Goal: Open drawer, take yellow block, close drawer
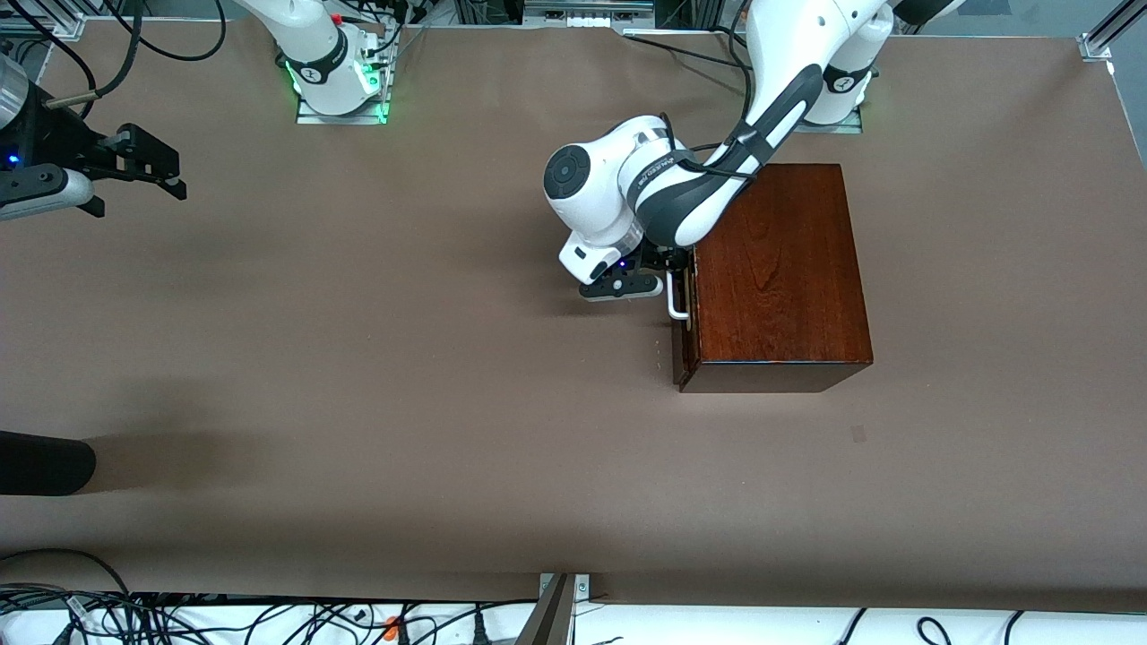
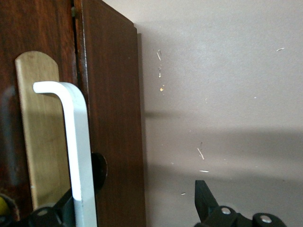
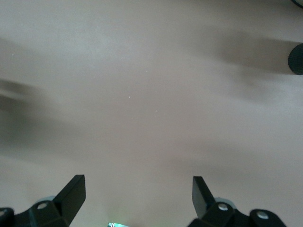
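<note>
The dark mahogany box (image 1: 780, 269) stands toward the left arm's end of the table. Its drawer (image 1: 681, 345) faces the right arm's end and sits close against the box; none of its pale tray shows. The white bar handle (image 1: 678, 300) also shows in the left wrist view (image 2: 78, 146). My left gripper (image 1: 672, 273) is open at the handle (image 2: 135, 201), with one finger tucked by the bar and the other finger (image 2: 204, 198) out over the table. The yellow block is mostly hidden. My right gripper (image 1: 166, 175) waits, open and empty (image 3: 137, 194), over bare table at the right arm's end.
A black rounded object (image 1: 45, 461) lies at the table's edge at the right arm's end, nearer the front camera; it also shows in the right wrist view (image 3: 297, 59). Cables run along the table's edge nearest the front camera (image 1: 269, 618).
</note>
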Motion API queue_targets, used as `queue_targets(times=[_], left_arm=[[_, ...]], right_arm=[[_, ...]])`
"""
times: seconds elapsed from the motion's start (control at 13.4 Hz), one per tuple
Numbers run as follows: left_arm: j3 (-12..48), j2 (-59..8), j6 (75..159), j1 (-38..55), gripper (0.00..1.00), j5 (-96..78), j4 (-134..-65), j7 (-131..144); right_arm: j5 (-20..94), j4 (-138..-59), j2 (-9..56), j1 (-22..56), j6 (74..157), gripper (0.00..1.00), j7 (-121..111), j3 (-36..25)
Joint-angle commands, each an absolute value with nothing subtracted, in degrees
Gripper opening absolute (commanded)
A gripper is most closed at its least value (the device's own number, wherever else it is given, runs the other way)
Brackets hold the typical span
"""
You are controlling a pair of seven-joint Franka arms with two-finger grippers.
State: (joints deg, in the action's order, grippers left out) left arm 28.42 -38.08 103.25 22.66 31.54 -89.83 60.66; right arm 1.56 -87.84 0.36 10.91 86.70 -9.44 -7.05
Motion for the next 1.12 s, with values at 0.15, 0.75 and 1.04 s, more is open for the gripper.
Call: queue_targets(times=[0.15,0.75,1.04], left_arm=[[28.65,-41.21,103.97,26.62,1.00,32.78,-84.04,65.21],[28.56,-46.22,103.89,31.37,1.00,32.78,-75.86,68.11],[28.56,-48.60,103.89,33.31,1.00,32.61,-72.08,68.20]], right_arm=[[1.85,-87.54,0.18,10.99,86.13,1.00,-10.11,-7.29],[1.85,-87.54,0.18,10.99,86.04,1.00,-10.20,-7.29],[1.85,-87.54,0.18,10.99,86.04,1.00,-10.11,-7.38]])
